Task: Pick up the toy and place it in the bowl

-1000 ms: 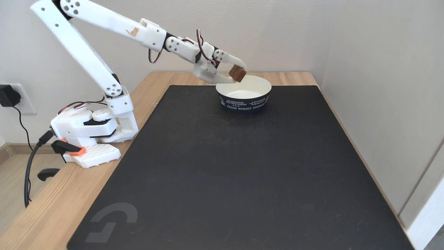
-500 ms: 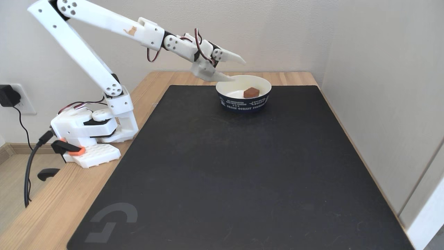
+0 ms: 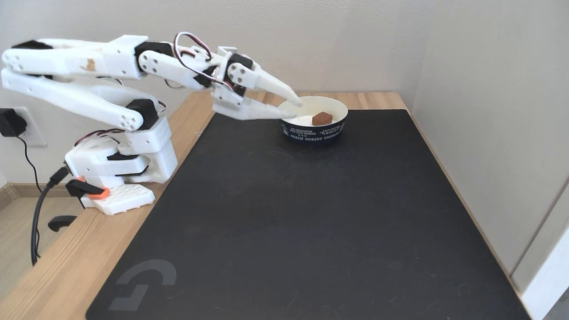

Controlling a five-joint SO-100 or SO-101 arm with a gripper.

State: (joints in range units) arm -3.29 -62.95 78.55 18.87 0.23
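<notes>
At the near edge of the fixed view, the wide black rubber mat with a grey logo in its corner lies bare over the pale wooden bench, and nothing on it stands in the way. Further in, on the left, the white plastic arm is folded low over its base, with red and black wires looping above the wrist. Its white 2-fingered hand reaches right, the fingers a little apart and holding nothing, the tips at or just over the near-left rim of the round paper bowl, navy outside with white lettering and cream-white inside; whether the lower finger touches that rim cannot be told. That is where trouble could come from: the bowl looks light, so a finger that drags or catches on the rim as the arm moves could tip it or slide it across the mat and spill what it holds. Inside the bowl, toward its right side, rests the small reddish-brown rectangular toy block, lying flat with soft rounded edges, well clear of the fingertips; the task looks essentially done.
</notes>
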